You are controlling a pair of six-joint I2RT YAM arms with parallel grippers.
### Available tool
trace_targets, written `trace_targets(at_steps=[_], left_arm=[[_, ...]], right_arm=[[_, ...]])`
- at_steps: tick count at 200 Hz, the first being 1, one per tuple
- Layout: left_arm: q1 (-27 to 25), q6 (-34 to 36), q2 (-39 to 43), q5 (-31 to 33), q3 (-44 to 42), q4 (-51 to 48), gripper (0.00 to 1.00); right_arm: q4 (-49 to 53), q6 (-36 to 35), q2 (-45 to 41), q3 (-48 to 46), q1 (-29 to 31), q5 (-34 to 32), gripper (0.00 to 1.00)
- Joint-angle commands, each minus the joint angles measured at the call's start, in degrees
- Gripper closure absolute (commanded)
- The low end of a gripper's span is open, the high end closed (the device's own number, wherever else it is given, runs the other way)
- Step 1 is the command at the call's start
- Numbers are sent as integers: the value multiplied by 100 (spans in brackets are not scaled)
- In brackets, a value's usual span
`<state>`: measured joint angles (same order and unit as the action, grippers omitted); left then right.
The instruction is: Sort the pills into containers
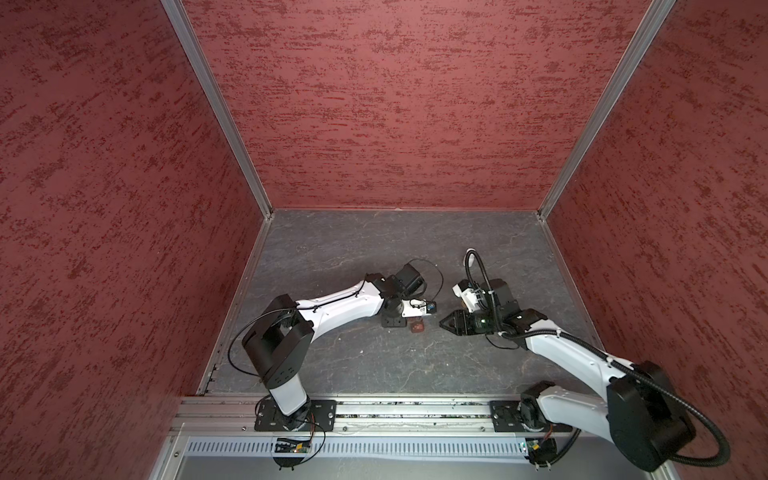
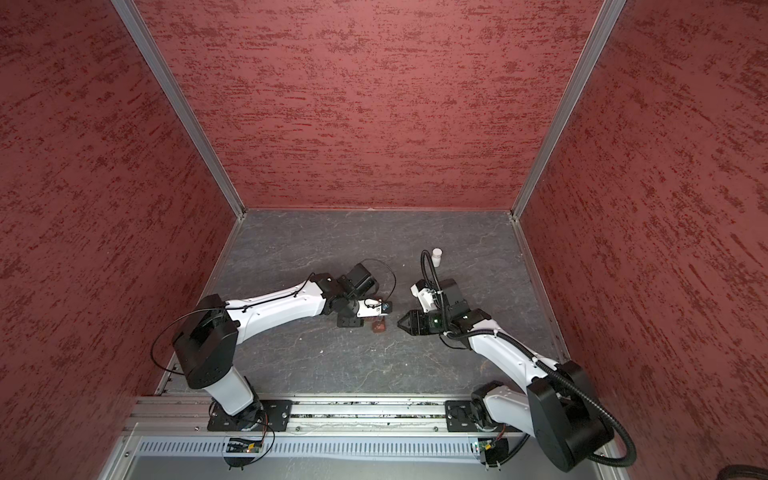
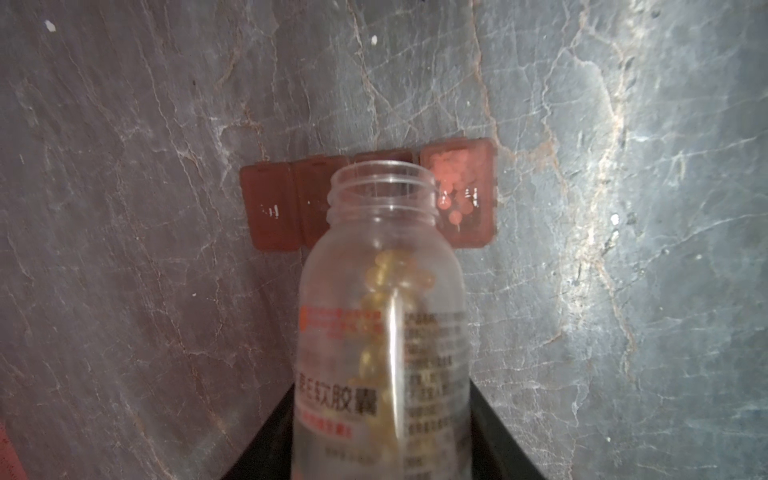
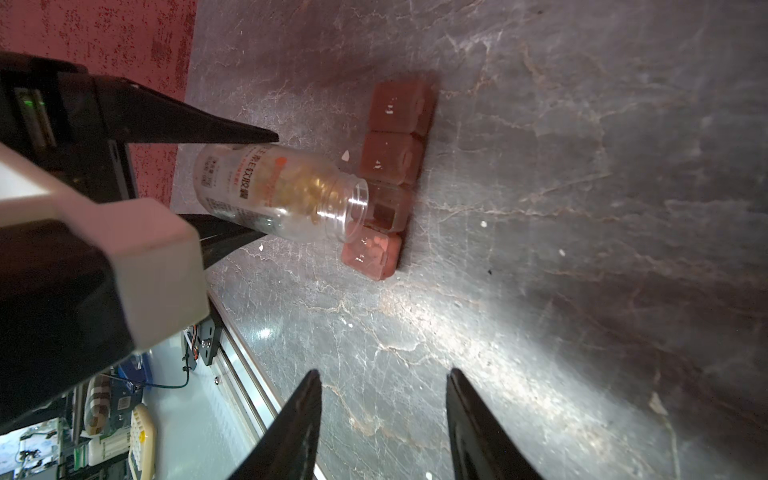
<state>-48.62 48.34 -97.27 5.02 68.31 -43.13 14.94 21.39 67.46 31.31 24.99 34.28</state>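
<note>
Left wrist view looks along the uncapped clear plastic bottle [image 3: 380, 316], which the left end effector [image 3: 382, 386] clamps by its labelled body, black fingers [image 3: 494, 428] pressed to either side. Yellow translucent capsules [image 3: 390, 270] lie inside, and the open mouth hides the third cell of the narrow reddish-brown strip of small square containers [image 3: 270, 208]; the end cell beside it shows pink round pills [image 3: 451, 174]. The right wrist view adds what that one cannot: the bottle is tipped nearly onto its side, its mouth just over the strip's third cell, which looks darker than the pill-filled end cell, though I cannot tell whether the rim touches it. It also shows the right end effector [image 4: 382, 372], jaws partway apart with nothing between them, near the strip's pill-filled end. In both top views the strip is mostly hidden under the left wrist, only one end showing. A small white bottle [image 2: 436, 257] stands well beyond the strip toward the back wall, plain in a top view. The surface [image 1: 332, 249] is dark grey veined stone dotted with white specks [image 4: 483, 224], enclosed by red textured walls [image 1: 395, 104] in aluminium framing [image 1: 216, 104].
</note>
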Motion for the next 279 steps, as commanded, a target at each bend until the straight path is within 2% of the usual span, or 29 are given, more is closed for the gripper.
trace_targets(at_steps=[1,64,279], left_arm=[[-42,66,-133,0,138,-177,100],[-58,79,-197,-53,289,-317,100],[-165,182,-473,350,622,-714,100]], right_arm=[[-30,-108,-5,23,41,-71,50],[-27,-108,-12,15,49,-68,50],[-11,-117,-23,7,49,-68,50]])
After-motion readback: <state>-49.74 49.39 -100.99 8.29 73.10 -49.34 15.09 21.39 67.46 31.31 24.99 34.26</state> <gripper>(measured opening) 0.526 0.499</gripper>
